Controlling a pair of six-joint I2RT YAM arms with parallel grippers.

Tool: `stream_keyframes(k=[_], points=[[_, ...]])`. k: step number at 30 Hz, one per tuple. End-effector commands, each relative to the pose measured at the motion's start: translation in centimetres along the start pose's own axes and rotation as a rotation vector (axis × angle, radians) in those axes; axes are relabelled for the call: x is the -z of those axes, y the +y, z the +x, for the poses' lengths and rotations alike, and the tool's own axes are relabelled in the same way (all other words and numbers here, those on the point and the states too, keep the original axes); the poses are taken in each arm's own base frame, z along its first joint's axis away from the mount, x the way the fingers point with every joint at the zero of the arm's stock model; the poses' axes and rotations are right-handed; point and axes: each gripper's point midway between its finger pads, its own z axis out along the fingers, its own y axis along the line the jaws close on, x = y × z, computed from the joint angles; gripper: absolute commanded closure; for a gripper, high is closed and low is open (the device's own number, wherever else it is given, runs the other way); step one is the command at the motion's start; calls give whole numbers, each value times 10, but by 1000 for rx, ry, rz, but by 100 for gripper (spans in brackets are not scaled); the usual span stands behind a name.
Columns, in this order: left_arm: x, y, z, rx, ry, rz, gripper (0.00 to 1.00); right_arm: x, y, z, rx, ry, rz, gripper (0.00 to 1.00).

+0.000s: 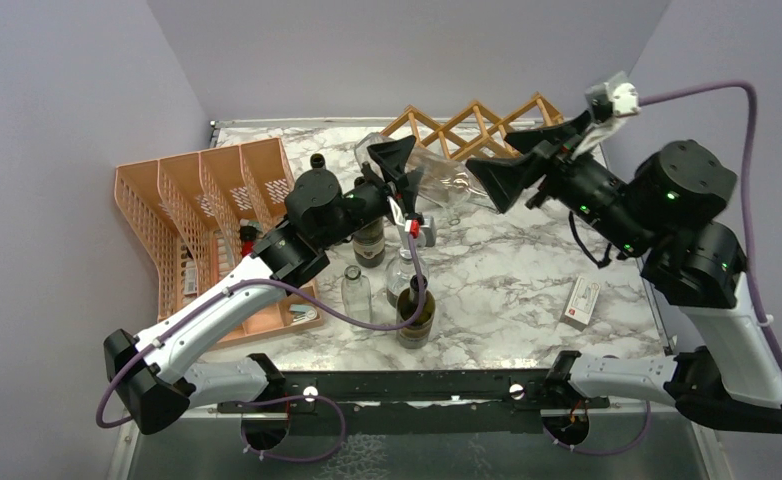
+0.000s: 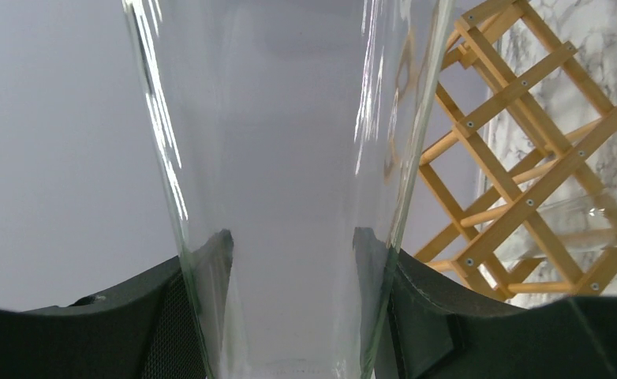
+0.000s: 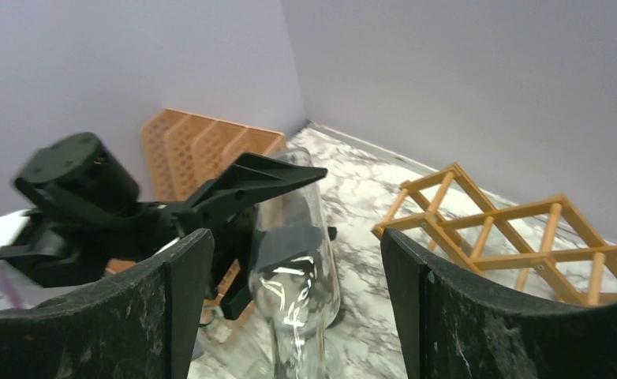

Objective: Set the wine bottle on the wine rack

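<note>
Glass wine bottle [image 2: 289, 118] pinched by left gripper [image 2: 289, 272] near wine rack [image 1: 477, 120]; right gripper [image 3: 296, 249] spread.

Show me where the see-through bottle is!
In the top view the clear bottle is near the back middle of the table. It is gripped by the left jaws, just in front of the wooden rack.

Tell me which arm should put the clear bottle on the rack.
Left. Its jaws grip the clear bottle, close to the wine rack; the right arm's jaws stand open, gripping nothing.
</note>
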Motion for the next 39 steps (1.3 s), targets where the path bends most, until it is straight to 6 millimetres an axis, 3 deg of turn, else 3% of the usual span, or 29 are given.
stream_keyframes(k=[1, 8, 12, 18, 24, 26, 30, 31, 33, 34, 35, 38, 39], points=[[-6, 34, -11, -158, -43, -42, 100, -25, -10, 35, 126, 162, 69, 20], [-12, 27, -2, -216, -49, 7, 100, -31, -18, 72, 129, 308, 96, 25], [-10, 25, -4, -245, -64, 15, 100, -27, -19, 97, 116, 381, 87, 31], [-10, 26, -10, -260, -99, 7, 100, -23, -12, 124, 93, 453, 42, 32], [-10, 29, -13, -274, -110, -5, 100, -28, -10, 136, 79, 481, 37, 37], [-10, 29, -14, -269, -116, -4, 100, -30, -11, 136, 78, 477, 43, 46], [-9, 30, -13, -242, -111, -12, 100, -31, -14, 131, 76, 442, 65, 78], [-9, 29, -12, -230, -108, -20, 92, -32, -16, 128, 74, 428, 73, 86], [-8, 31, -12, -212, -104, -41, 56, -32, -20, 120, 72, 391, 98, 98], [-7, 31, -11, -202, -103, -53, 38, -32, -23, 115, 70, 370, 117, 99], [-7, 33, -12, -192, -104, -68, 27, -32, -26, 109, 69, 346, 139, 99], [-8, 31, -9, -165, -96, -65, 5, -33, -40, 93, 70, 283, 217, 99], [-9, 29, -8, -157, -93, -59, 2, -34, -44, 89, 73, 266, 247, 99]])
